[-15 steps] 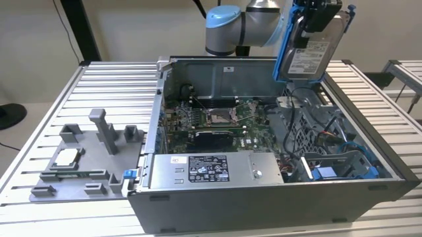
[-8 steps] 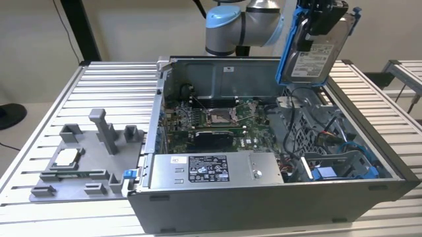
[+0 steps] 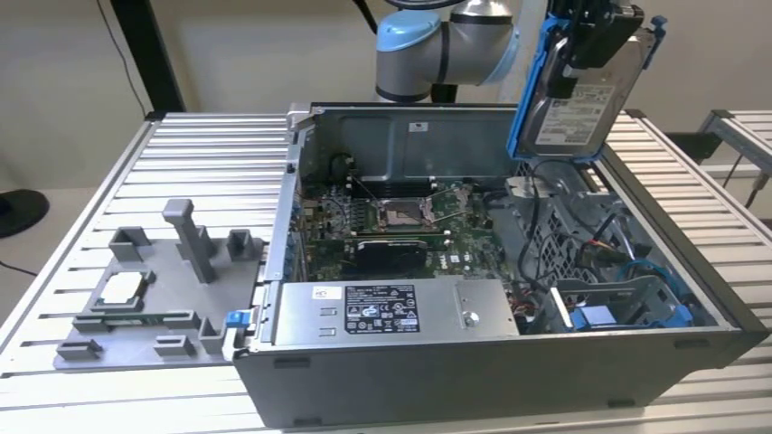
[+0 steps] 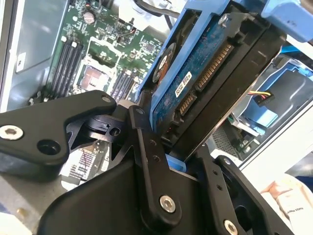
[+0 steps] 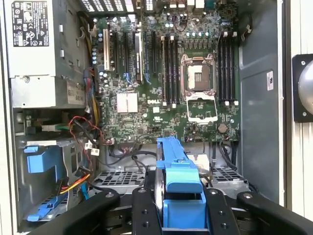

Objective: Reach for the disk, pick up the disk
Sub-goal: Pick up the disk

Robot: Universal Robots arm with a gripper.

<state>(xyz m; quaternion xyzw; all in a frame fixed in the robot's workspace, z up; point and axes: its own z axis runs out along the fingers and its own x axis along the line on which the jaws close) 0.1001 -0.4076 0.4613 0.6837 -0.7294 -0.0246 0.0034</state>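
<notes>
**Disk in the claw, lifted clear of the case**

Item: the disk (image 3: 577,95). You have it at the upper right of the exterior view, hanging on edge above the open computer case (image 3: 483,380), label side facing the camera, blue bracket running down both long edges. It touches nothing in the case below it.

Item: the claw (image 4: 164,129). In the second wrist view its black fingers (image 4: 146,142) are clamped on the disk, one against the circuit-board face, the other against the opposite face. In the first wrist view the blue bracket (image 5: 178,186) stands edge-on between the two finger links, low centre of the frame. Count it as closed on the disk, gripping firmly as far as you can judge.

Item: task status. Reach: done. Pick-up: done, judging by the clear gap between disk and case. Nothing of the stated task looks outstanding.

Other stock in view:
- Motherboard (image 3: 399,212) with an open processor socket (image 5: 198,73), centre of the case.
- Power supply box (image 3: 386,312) with a black-and-white sticker, along the case's near edge in the exterior view.
- Empty blue drive bay (image 3: 627,312), lower right of the exterior view.
- Grey fixture (image 3: 157,289) on the slatted worktop (image 3: 72,217), lower left of the exterior view, carrying a small square chip (image 3: 121,287).
</notes>
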